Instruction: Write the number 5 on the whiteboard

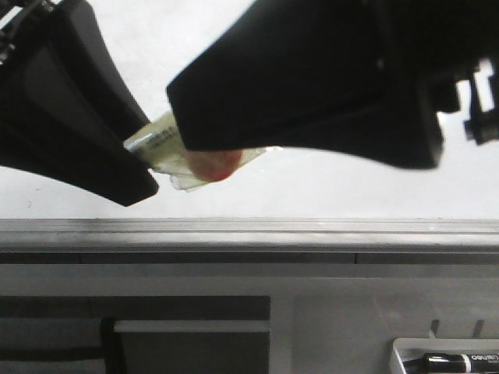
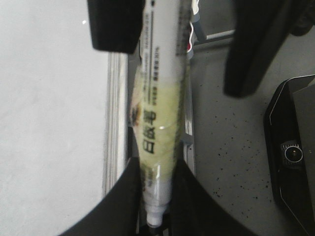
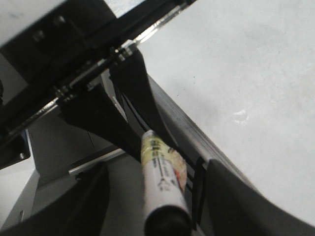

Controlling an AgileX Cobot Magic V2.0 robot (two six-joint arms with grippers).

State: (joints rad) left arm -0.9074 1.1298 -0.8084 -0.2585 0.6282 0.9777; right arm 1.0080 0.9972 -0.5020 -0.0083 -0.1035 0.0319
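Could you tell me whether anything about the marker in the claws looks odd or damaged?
Yes: the marker carries yellowed, loose clear tape around its barrel, and in the front view a crumpled flap with a reddish blob hangs from it. The whiteboard shows no strokes.

This looks like a robotics lab or test room, not a home. A large glossy whiteboard point(image 1: 312, 187) fills the background behind the left gripper point(image 1: 152, 160), and its grey metal lower rim point(image 1: 249, 232) runs just beneath that gripper. Below the rim sit plain grey cabinet panels point(image 1: 187, 343) with flat, office-style fronts. Far below and to the right of the right gripper, a white tray point(image 1: 405, 351) holds a spare black-and-white marker point(image 1: 460, 362) (the usual whiteboard supply). The left wrist view shows a speckled grey floor point(image 2: 231, 147) and a black equipment case point(image 2: 293, 152) beside the gripper, which suits a technical workspace.
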